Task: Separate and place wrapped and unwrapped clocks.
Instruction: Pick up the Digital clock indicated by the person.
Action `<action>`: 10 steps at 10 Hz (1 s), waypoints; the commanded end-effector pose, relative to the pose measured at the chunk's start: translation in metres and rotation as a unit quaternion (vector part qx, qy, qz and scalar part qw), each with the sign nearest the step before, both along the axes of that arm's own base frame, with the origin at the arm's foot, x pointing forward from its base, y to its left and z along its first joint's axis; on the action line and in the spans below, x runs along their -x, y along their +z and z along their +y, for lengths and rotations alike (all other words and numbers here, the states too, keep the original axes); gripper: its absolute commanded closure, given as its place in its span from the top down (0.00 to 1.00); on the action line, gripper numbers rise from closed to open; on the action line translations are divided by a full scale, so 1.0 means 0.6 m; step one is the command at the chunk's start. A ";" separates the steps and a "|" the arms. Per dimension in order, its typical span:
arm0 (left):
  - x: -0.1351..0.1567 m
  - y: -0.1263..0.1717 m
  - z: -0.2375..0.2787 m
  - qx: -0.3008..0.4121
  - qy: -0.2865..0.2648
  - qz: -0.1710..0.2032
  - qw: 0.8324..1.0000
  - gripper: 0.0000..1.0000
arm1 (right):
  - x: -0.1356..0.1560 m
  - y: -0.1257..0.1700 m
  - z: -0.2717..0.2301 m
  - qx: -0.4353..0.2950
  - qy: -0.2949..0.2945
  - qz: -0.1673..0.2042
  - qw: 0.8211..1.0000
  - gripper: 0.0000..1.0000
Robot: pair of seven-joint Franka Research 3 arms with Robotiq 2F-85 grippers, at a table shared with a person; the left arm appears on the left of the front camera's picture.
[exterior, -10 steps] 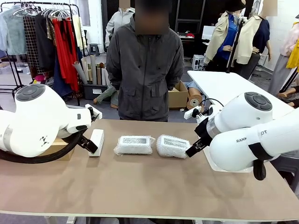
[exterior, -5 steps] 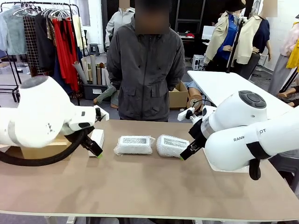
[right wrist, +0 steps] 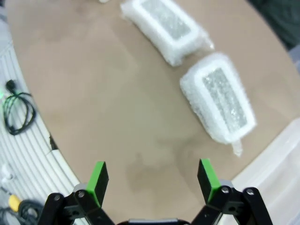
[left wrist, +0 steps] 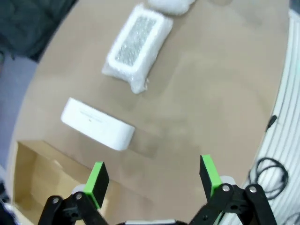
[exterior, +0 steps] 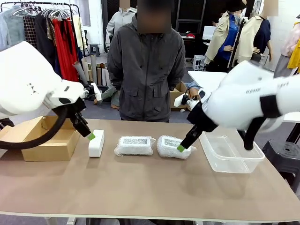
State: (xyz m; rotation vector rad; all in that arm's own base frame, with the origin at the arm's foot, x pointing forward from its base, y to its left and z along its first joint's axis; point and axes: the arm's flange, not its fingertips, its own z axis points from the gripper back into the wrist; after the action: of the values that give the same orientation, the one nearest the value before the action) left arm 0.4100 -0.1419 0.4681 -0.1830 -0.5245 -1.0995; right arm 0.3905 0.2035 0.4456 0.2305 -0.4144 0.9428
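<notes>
Cardboard box far left. The left gripper hangs spread, empty, at the bare white clock's ten o'clock. At three o'clock lie the first wrapped clock and the second wrapped clock. The right gripper gapes empty beside the second, clear tub beyond.

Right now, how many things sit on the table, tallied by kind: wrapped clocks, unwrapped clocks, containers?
Wrapped clocks: 2
Unwrapped clock: 1
Cardboard box: 1
Clear plastic tub: 1
Total: 5
</notes>
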 end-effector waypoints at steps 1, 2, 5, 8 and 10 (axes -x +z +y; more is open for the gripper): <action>-0.030 0.009 0.025 0.038 -0.103 -0.030 0.993 1.00 | -0.033 0.035 -0.020 -0.020 0.073 0.007 0.997 1.00; -0.038 0.024 0.030 0.048 -0.135 -0.042 0.989 1.00 | -0.044 0.056 -0.027 -0.040 0.098 0.003 0.994 1.00; -0.057 0.063 0.054 0.094 -0.182 -0.047 0.978 1.00 | -0.075 0.107 -0.057 -0.080 0.144 -0.015 0.986 1.00; -0.042 0.075 0.050 0.093 -0.179 -0.059 0.978 1.00 | -0.062 0.117 -0.056 -0.070 0.132 -0.028 0.988 1.00; -0.042 0.075 0.050 0.093 -0.179 -0.059 0.978 1.00 | -0.062 0.117 -0.056 -0.070 0.132 -0.028 0.988 1.00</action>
State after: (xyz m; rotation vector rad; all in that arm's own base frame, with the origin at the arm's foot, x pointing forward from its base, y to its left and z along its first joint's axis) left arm 0.4377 -0.1117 0.5137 -0.3873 -0.6924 -1.4058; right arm 0.4316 0.1687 0.5160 0.3824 -0.5161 1.1939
